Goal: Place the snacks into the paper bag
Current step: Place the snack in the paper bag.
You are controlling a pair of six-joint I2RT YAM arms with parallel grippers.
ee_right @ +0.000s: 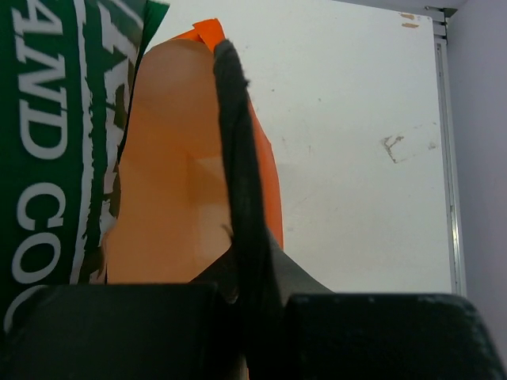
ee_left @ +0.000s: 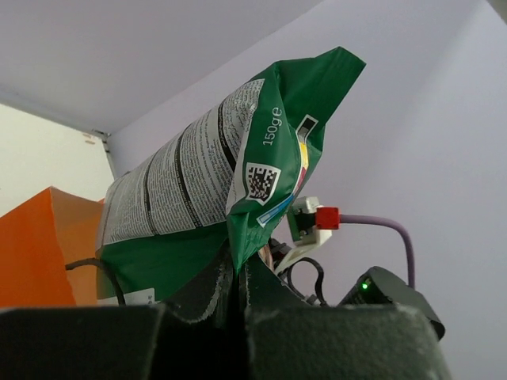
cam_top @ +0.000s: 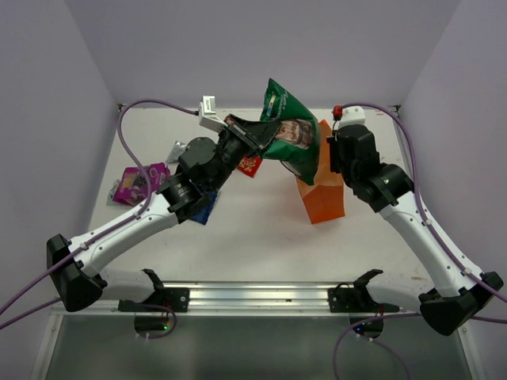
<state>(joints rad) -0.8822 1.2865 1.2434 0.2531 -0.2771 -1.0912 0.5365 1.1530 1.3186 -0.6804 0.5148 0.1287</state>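
My left gripper [cam_top: 257, 134] is shut on a corner of the green-and-white packet [cam_top: 289, 131] and holds it tilted in the air, its lower end over the mouth of the orange paper bag [cam_top: 321, 194]. In the left wrist view the packet [ee_left: 206, 190] rises from the closed jaws [ee_left: 236, 273], with the bag [ee_left: 40, 253] to the left. My right gripper [cam_top: 333, 154] is shut on the bag's black cord handle [ee_right: 238, 158] at the bag's rim [ee_right: 182, 198]. The green packet [ee_right: 55, 142] hangs at the left of the bag's mouth.
A red packet [cam_top: 251, 165] lies under my left wrist. A magenta-purple packet [cam_top: 141, 182] and a silver-grey packet [cam_top: 177, 149] lie at the left. A dark blue packet [cam_top: 206, 210] peeks out under the left forearm. A white bracket [cam_top: 210, 115] sits on each of my wrists.
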